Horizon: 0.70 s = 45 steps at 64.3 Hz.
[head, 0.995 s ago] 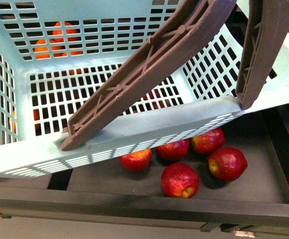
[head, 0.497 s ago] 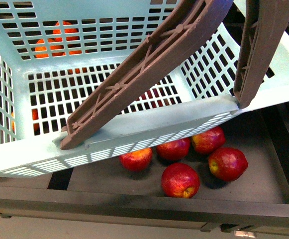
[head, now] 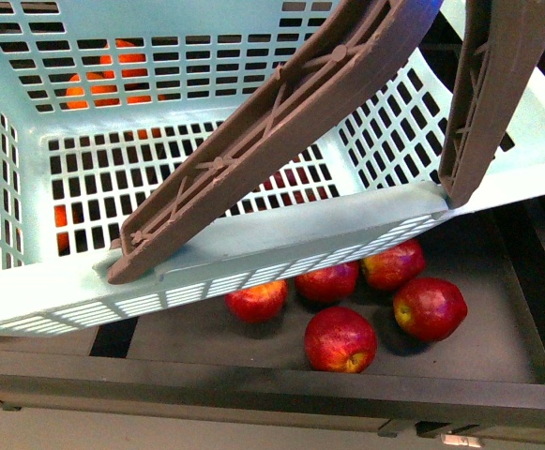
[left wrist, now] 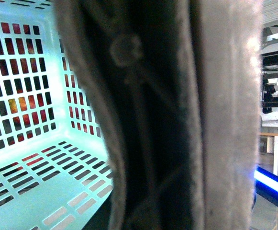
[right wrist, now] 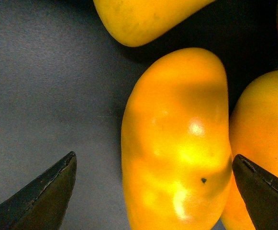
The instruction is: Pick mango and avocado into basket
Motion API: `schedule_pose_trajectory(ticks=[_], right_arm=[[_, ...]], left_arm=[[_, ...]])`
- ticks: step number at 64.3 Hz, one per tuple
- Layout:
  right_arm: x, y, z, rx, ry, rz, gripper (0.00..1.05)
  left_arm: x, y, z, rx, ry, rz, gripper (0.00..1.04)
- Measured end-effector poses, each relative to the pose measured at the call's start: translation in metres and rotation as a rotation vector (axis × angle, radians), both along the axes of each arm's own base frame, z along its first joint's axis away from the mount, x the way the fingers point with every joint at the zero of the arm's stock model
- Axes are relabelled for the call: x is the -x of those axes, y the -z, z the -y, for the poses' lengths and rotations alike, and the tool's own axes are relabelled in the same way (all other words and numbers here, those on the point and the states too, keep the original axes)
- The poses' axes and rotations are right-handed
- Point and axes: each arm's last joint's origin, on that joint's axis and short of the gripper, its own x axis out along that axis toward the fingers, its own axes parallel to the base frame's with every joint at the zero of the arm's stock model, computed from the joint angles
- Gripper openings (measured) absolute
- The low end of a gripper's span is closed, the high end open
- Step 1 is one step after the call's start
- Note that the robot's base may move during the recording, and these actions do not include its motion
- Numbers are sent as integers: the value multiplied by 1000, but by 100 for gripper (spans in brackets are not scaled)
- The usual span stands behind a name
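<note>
Two dark fingers [right wrist: 43, 196] of the right claw [right wrist: 153, 157] stand wide apart and hold nothing. One mango [right wrist: 177, 139] lies between them on a dark surface, with other mangoes [right wrist: 143, 19] just beside it. The basket [head: 281, 246] sits tilted over five apples [head: 340, 339], its handle [head: 253, 155] across the opening. The left claw holds the basket by its handle.

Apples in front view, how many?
5 apples clear of the basket: three in a row at its near wall, two in front. Red behind its slots may be more.
</note>
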Motion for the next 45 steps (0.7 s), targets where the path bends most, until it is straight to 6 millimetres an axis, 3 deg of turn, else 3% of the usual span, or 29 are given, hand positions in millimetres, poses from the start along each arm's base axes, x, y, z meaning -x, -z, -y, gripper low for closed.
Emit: schedule_pose_trajectory(ticks=[18,39,45], right_arm=[[2,19,5,-39,45,-38,96],[0,23,11,-59,79,-31,96],[1,25,11,-63,86,-34,87]], left_arm=[[0,0,0,1,2,-1,14],[0,0,0,1,2,-1,14],[0,0,0,1,2,-1,14]])
